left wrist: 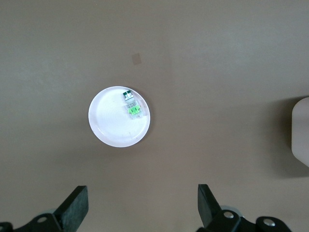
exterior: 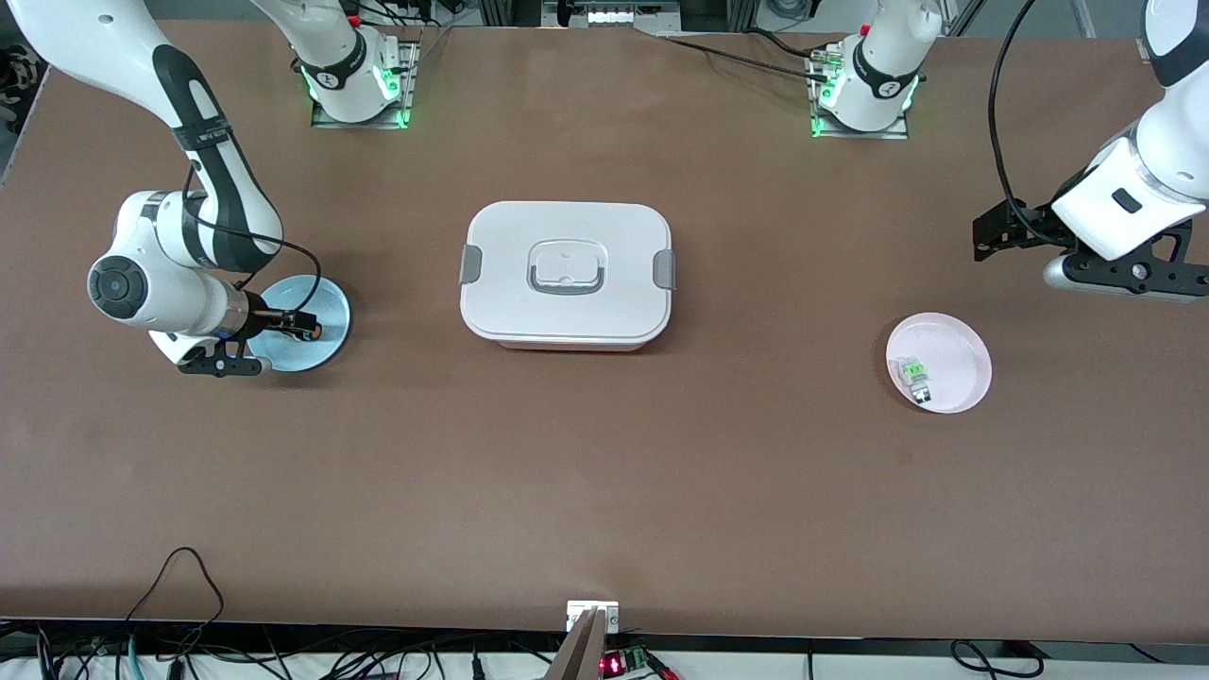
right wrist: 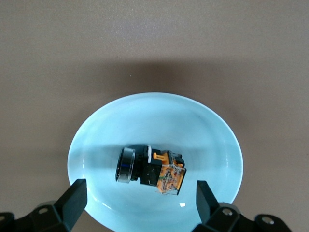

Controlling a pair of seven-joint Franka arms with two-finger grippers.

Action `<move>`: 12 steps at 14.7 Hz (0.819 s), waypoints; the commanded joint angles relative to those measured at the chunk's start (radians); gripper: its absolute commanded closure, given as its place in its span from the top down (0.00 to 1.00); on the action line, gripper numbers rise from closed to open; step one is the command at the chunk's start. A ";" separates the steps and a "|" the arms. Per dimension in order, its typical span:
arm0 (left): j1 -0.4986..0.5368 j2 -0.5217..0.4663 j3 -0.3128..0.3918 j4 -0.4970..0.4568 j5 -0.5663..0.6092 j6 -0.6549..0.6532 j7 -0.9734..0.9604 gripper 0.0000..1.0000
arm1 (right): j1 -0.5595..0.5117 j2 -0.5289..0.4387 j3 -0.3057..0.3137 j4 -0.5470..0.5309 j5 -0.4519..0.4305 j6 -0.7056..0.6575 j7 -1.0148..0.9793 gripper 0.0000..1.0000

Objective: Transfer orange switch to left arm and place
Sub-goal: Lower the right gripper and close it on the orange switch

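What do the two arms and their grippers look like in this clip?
Both arms are white with dark grey joint bands and black cables along them. The right arm and left arm stand on bases lit green. The right gripper and left gripper have black, wedge-shaped fingers.

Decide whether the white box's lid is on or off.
On. The lid covers the box, both grey side clips sit against its ends, and nothing of the inside shows.

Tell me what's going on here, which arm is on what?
The right gripper, open, is low over the blue plate, its fingers either side of the orange switch lying there, not yet gripped. The left gripper hangs open near the pink plate, which holds a clear-and-green switch. The white box sits shut between the plates.
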 commanded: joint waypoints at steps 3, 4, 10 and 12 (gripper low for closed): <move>-0.002 -0.007 -0.002 0.014 0.021 -0.026 0.004 1.00 | 0.002 -0.012 0.001 -0.034 0.009 0.047 0.013 1.00; -0.002 -0.007 -0.002 0.014 0.021 -0.026 0.004 1.00 | 0.001 -0.006 0.001 -0.037 0.011 0.048 0.013 1.00; -0.001 -0.007 -0.002 0.014 0.021 -0.026 0.005 1.00 | 0.002 0.011 0.004 -0.037 0.009 0.059 0.030 1.00; -0.001 -0.007 -0.002 0.014 0.021 -0.026 0.004 1.00 | 0.002 0.016 0.004 -0.043 0.009 0.074 0.030 1.00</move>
